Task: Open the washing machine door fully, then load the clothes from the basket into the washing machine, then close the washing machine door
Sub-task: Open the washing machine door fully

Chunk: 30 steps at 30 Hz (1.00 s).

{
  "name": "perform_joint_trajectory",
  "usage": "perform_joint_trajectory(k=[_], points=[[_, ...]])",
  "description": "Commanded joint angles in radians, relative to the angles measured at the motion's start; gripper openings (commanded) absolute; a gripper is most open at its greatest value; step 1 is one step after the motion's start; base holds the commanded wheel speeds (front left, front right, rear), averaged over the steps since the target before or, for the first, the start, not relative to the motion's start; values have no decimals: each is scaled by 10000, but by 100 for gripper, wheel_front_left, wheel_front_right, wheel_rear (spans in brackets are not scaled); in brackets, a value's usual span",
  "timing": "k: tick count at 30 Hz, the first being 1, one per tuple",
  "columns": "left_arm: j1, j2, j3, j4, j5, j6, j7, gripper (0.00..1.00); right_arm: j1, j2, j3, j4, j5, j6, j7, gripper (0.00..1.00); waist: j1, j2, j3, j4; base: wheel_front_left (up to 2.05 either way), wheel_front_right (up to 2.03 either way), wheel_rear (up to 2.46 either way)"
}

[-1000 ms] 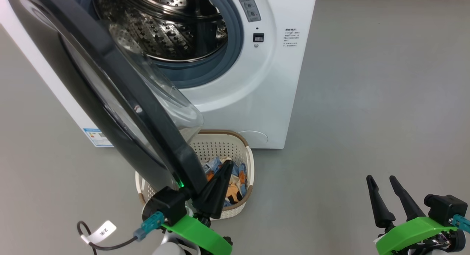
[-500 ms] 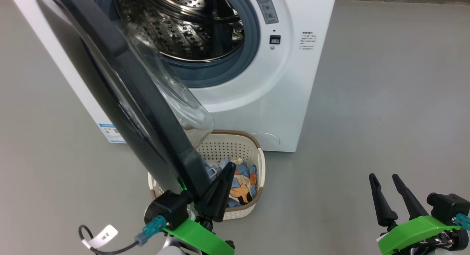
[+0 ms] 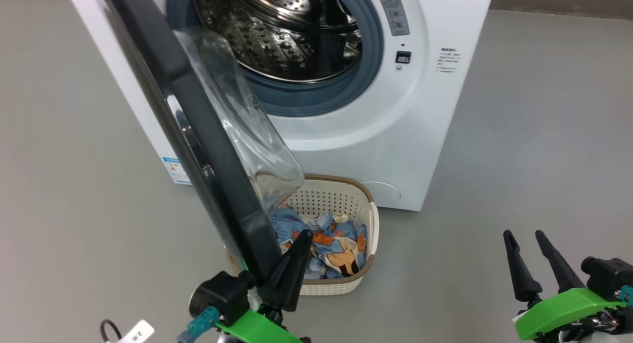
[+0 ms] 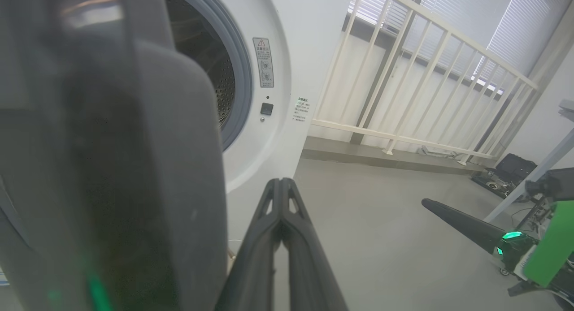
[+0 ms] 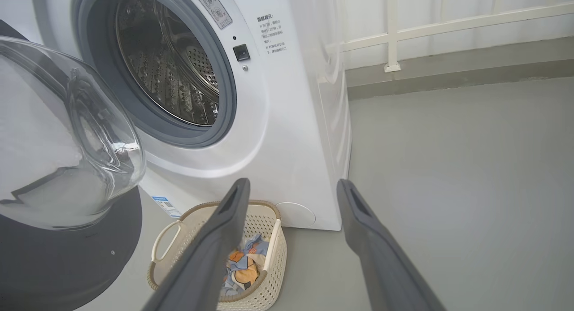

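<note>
The white washing machine stands with its steel drum exposed. The washing machine door is swung out toward me, black rim edge-on, its glass bowl bulging right. My left gripper is shut with nothing between its fingers and rests against the inner side of the door's lower rim; its closed tips point at the machine. The cream basket sits on the floor below the door, holding the blue bear-print clothes. My right gripper hangs open at lower right, its spread fingers over the open floor right of the basket.
Open grey floor lies right of the machine. A white railing runs behind it along the wall, with a black case on the floor near it. A tagged cable hangs by my left wrist.
The head view has shifted, so the machine sits further right. The door now shows more edge-on and uncovers more of the clothes. My left gripper stays at the door's rim, shut.
</note>
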Motion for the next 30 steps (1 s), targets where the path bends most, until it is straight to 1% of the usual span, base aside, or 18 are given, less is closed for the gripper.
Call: perform_joint_trajectory(k=[1,13,21,30], points=[[-137,365,760,-169,61,218,-91,0,-210,-217,85,-266,-113,46,-124,100,0,0,-22,161,0,0,0],[236,425,955,-512,276,316,-91,0,-162,-285,-61,-315,-182,46,-124,100,0,0,-6,958,0,0,0],[593,608,1092,-859,321,532,-91,0,-142,-334,-83,-328,-189,46,-124,100,0,0,-25,1519,0,0,0],[936,897,1317,-1322,279,872,-9,0,-142,-382,-59,-344,-186,46,-124,100,0,0,-35,1878,0,0,0]])
